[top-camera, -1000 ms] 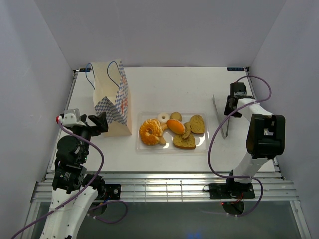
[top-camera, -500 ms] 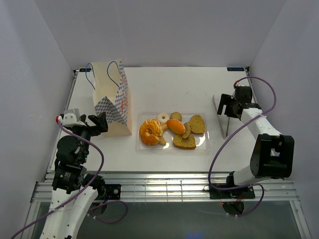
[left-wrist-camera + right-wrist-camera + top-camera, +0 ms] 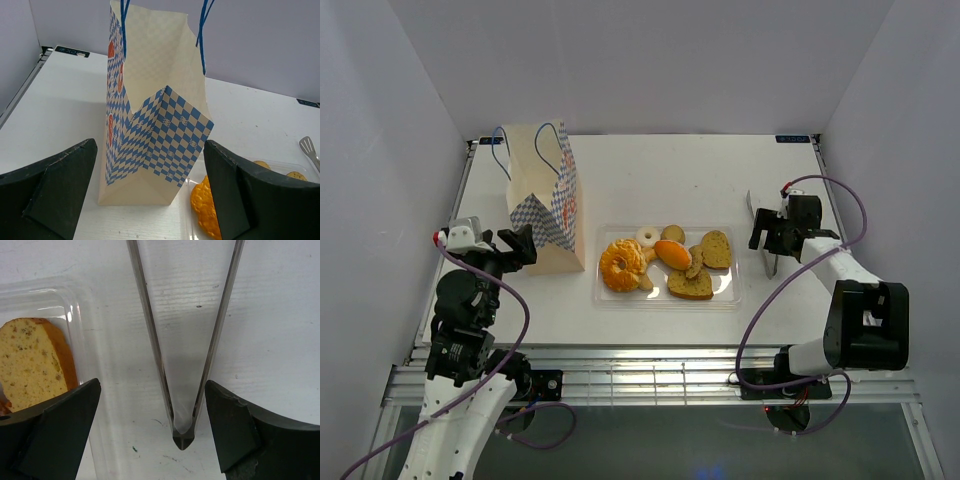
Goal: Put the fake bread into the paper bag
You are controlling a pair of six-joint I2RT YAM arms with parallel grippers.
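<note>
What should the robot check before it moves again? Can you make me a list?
1. Right gripper open: ok.
2. Tongs lined up under it, lying flat and not gripped yet: ok.
3. Bread sitting in the tray, in plain sight: ok.
4. Bag standing upright: ok.
5. Bag's mouth open wide enough for bread: ok.
6. Left gripper open, facing the bag, holding nothing: ok.
</note>
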